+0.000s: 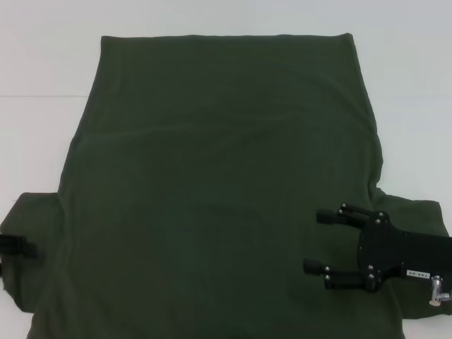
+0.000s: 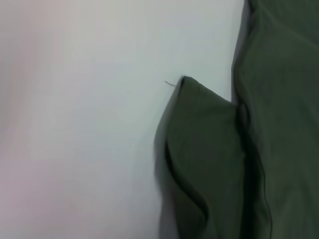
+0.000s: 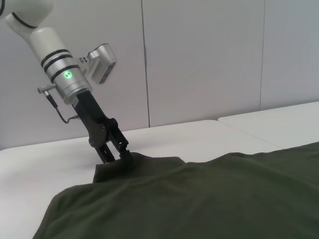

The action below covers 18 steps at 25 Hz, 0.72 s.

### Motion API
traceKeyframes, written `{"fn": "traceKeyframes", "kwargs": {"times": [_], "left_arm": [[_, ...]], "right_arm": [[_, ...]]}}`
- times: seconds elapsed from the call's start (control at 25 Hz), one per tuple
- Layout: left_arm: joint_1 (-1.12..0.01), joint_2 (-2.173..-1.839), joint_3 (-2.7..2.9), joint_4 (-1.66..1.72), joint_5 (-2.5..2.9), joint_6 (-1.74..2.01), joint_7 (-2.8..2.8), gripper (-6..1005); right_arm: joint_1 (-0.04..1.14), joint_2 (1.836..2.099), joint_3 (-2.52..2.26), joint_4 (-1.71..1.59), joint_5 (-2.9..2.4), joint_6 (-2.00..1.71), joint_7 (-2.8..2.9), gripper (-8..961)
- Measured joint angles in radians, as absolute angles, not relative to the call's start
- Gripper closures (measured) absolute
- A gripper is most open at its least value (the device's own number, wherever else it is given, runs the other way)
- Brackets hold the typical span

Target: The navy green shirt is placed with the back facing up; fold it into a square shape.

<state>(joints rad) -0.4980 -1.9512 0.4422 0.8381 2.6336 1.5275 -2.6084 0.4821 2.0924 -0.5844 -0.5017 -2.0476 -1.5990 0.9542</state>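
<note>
Both grippers at the sleeves — the sleeve fold is about to start.

The navy green shirt [image 1: 219, 183] lies spread flat, plain back up, across the white table [image 1: 42, 63], its hem at the far edge and its two short sleeves sticking out to either side near the robot. The left gripper [image 3: 113, 152] is just starting to close its fingers on the outer edge of the left sleeve [image 2: 204, 149] at table level. The right gripper [image 1: 332, 249] hovers over the body just inward of the right sleeve [image 1: 417, 212] with its fingers spread and nothing between them. I judge this the opening step. Next, the right gripper needs to drop and close on its sleeve edge — then each sleeve can be lifted and carried inward over the body without dragging the shirt askew.
</note>
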Motion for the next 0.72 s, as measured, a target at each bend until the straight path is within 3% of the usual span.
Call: {"fn": "traceKeyframes", "kwargs": {"times": [0.08,0.32,0.72], "left_arm": [[-0.498,-1.953,0.445,0.838,2.635,1.526,-2.606,165],[-0.499,-1.953,0.447,0.839,2.642,1.524,-2.598,379],[-0.495,-1.956,0.471,0.859,2.643,1.524,-2.593,827]], "right_arm": [[0.484,2.092,-0.584,-0.502,-2.048,-1.601,0.954,37],[0.485,2.092,-0.584,-0.502,-2.048,-1.603,0.954,37],[0.485,2.092,-0.584,-0.502,-2.046,-1.617,0.954,36]]}}
